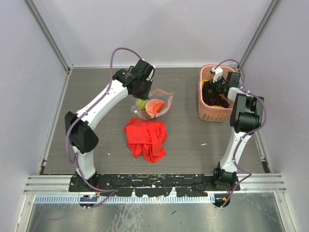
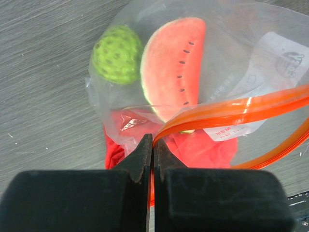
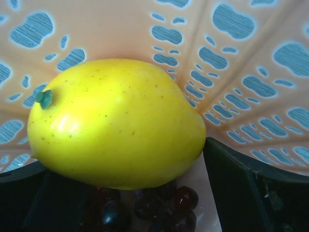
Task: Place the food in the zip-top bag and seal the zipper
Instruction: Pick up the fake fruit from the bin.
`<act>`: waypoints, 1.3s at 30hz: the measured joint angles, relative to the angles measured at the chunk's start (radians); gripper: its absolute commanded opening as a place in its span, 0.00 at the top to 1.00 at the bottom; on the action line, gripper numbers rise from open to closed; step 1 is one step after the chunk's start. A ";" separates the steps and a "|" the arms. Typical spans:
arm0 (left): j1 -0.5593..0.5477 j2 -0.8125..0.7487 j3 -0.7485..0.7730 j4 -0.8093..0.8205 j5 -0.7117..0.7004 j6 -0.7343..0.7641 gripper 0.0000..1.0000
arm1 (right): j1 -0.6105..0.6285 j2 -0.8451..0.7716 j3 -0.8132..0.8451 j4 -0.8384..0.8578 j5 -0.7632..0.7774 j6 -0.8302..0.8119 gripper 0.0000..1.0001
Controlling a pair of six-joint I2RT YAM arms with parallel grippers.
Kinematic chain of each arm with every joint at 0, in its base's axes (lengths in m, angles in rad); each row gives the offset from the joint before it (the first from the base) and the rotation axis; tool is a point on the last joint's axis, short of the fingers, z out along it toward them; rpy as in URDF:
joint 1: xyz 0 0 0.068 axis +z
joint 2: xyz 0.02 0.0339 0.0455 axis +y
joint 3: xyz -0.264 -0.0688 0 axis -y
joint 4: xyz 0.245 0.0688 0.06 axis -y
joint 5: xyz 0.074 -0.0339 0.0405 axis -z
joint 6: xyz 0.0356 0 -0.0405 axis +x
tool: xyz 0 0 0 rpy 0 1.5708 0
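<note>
Pinched the zipper point(image 2: 231, 111) of the zip-top bag point(image 2: 231, 48) with the left gripper point(image 2: 153, 145) clamped tight, and straddled the yellow mango point(image 3: 116, 121) in the pink basket point(image 3: 145, 29) with the right gripper point(image 3: 123, 166), grip there impossible to tell.

A robotics lab cell is showing: plain pale walls point(image 1: 169, 29) and aluminium posts point(image 1: 48, 35) are enclosing a grey table point(image 1: 193, 150), with the left arm point(image 1: 99, 104) and right arm point(image 1: 236, 145) sitting on a metal rail point(image 1: 48, 183).

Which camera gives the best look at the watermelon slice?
The left wrist view: the watermelon slice lies close up inside the clear zip-top bag, seeds and rind plain. The top external view shows only a small pink-red patch. The right wrist view misses it.
</note>
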 measured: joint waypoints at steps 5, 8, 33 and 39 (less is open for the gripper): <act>0.000 0.001 0.000 -0.004 0.001 0.000 1.00 | 0.000 0.000 0.009 0.021 -0.037 0.027 0.11; 0.000 0.001 0.000 -0.005 0.002 0.000 1.00 | -0.002 0.000 0.014 0.049 -0.067 0.058 0.15; 0.000 0.002 0.002 -0.009 0.003 0.000 1.00 | -0.020 -0.117 -0.106 0.183 -0.082 0.238 0.51; 0.000 0.002 0.002 -0.011 0.010 0.000 1.00 | -0.023 -0.281 -0.154 0.181 -0.033 0.247 0.53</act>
